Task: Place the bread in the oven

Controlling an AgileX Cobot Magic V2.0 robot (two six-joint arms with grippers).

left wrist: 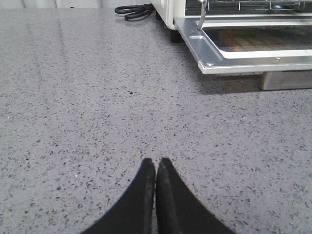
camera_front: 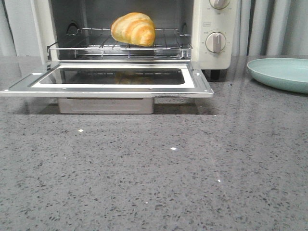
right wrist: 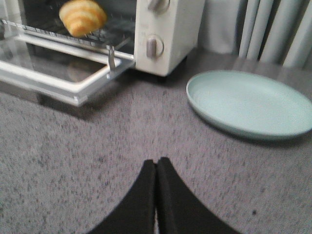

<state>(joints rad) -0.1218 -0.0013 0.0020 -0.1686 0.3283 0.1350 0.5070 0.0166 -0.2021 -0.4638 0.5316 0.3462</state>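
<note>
- Grey speckled countertop [camera_front: 154,173] is seen nearest the front camera; it is shared by the oven and a plate.
- Left gripper [left wrist: 156,163] is recorded in the left wrist view only; its two black fingers are pressed together, nothing is held between them; it is positioned over the countertop, well apart from the oven door.
- Right gripper [right wrist: 156,163] is recorded in the right wrist view only; its fingers are likewise closed on nothing; it is placed near the plate [camera_front: 281,73], not touching it.
- Oven [camera_front: 214,36] is found with its door [camera_front: 106,83] dropped flat and open; the wire rack [camera_front: 120,47] is drawn partly forward.
- Bread [camera_front: 133,29] is noted resting on the wire rack, inside the oven cavity, slightly right of centre; no gripper is in contact with it.
- Black cable [left wrist: 134,10] is seen coiled on the countertop beside the oven.
</note>
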